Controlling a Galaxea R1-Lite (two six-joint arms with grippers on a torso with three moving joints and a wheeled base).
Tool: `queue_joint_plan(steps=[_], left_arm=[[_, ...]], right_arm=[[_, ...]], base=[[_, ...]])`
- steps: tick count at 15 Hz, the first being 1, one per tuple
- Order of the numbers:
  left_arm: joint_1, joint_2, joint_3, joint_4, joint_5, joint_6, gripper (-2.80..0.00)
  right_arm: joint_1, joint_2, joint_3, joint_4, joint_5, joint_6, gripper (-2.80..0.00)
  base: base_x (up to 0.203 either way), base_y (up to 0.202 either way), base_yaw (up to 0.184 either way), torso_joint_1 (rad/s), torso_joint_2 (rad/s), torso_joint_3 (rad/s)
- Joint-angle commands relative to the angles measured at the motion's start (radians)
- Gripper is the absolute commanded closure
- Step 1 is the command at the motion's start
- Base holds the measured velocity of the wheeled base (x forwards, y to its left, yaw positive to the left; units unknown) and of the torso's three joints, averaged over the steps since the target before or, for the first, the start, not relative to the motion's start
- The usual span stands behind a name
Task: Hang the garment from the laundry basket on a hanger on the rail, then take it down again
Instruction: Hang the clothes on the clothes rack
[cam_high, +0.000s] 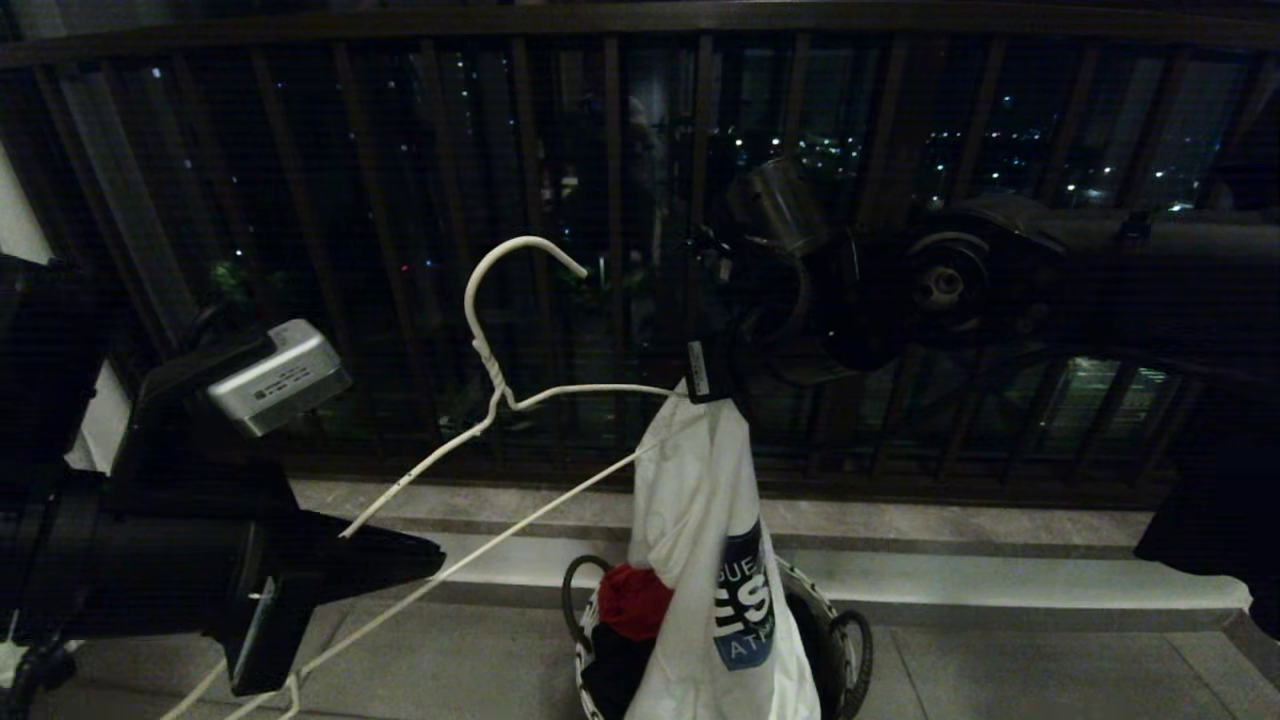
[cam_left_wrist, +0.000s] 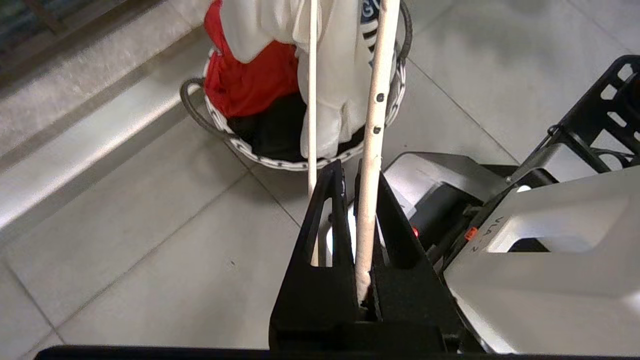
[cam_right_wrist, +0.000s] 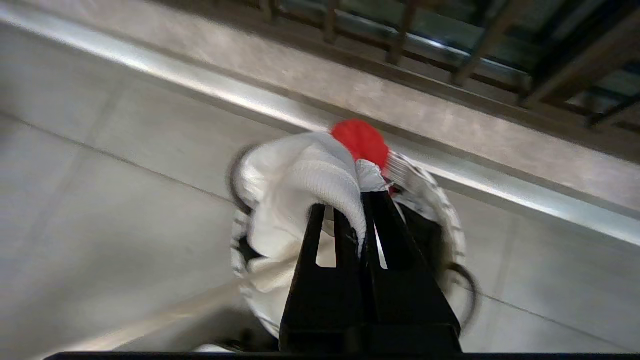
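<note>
Right gripper clamped on shirt collar, above basket. Left gripper pinching hanger bar; far end pointing into collar.

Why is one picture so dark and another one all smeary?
Head view: night outside, so the arms go nearly black and only the hanger and T-shirt show bright. Left wrist view: well lit, sharp floor tiles. Right wrist view: the basket and red cloth look smeared; the shirt fabric stays sharper.

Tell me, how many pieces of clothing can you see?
3: a white T-shirt hanging from the right pincer; a red one and a black one in the basket. More may be hidden.
</note>
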Motion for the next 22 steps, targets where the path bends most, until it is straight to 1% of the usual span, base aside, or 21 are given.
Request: queue_joint_plan(steps=[1,3,5,6,8,11,14,16,18,19,20,21,22], left_arm=[[-0.004,0.031,-0.001,-0.001,-0.001,-0.008,0.00],[-0.019,0.046,-0.012,-0.015,-0.001,-0.069,0.00],[-0.023,0.068,-0.014,-0.043,0.001,-0.101,0.00],[-0.023,0.071,-0.020,-0.046,0.000,-0.121,0.00],[-0.025,0.080,-0.050,-0.046,-0.002,-0.190,0.00],[-0.033,0.108,-0.082,-0.045,-0.006,-0.257,0.00],[-0.067,0.097,-0.090,-0.030,-0.001,-0.271,0.00],[-0.072,0.101,-0.111,0.006,-0.005,-0.275,0.00],[-0.082,0.133,-0.125,0.005,-0.004,-0.324,0.00],[-0.087,0.158,-0.141,0.004,0.012,-0.351,0.00],[-0.090,0.165,-0.151,0.003,0.074,-0.361,0.00],[-0.104,0.170,-0.159,0.003,0.162,-0.366,0.00],[-0.120,0.173,-0.167,0.002,0.226,-0.380,0.00]], right_arm=[[0.022,-0.002,0.000,-0.025,-0.002,0.028,0.00],[0.038,-0.008,-0.002,-0.040,0.000,0.046,0.00],[0.046,-0.010,0.000,-0.056,-0.002,0.055,0.00],[0.046,-0.010,0.000,-0.056,-0.002,0.055,0.00],[0.044,-0.008,0.000,-0.054,-0.002,0.064,0.00],[0.044,-0.008,0.000,-0.058,-0.003,0.075,0.00],[0.023,0.002,0.000,-0.091,-0.006,0.073,0.00],[0.018,0.010,0.000,-0.094,-0.006,0.075,0.00],[0.019,0.007,0.000,-0.096,-0.003,0.079,0.00],[0.018,0.006,0.000,-0.102,-0.004,0.079,0.00],[0.018,0.006,0.000,-0.115,-0.006,0.083,0.00],[0.016,0.006,0.000,-0.126,-0.008,0.094,0.00],[0.011,0.007,0.000,-0.126,-0.009,0.096,0.00]], base=[[0.000,0.000,0.000,0.000,0.00,0.000],[0.000,0.000,0.000,0.000,0.00,0.000],[0.000,0.000,0.000,0.000,0.00,0.000],[0.000,0.000,0.000,0.000,0.00,0.000],[0.000,0.000,0.000,0.000,0.00,0.000],[0.000,0.000,0.000,0.000,0.00,0.000],[0.000,0.000,0.000,0.000,0.00,0.000],[0.000,0.000,0.000,0.000,0.00,0.000],[0.000,0.000,0.000,0.000,0.00,0.000],[0.000,0.000,0.000,0.000,0.00,0.000],[0.000,0.000,0.000,0.000,0.00,0.000],[0.000,0.000,0.000,0.000,0.00,0.000],[0.000,0.000,0.000,0.000,0.00,0.000]])
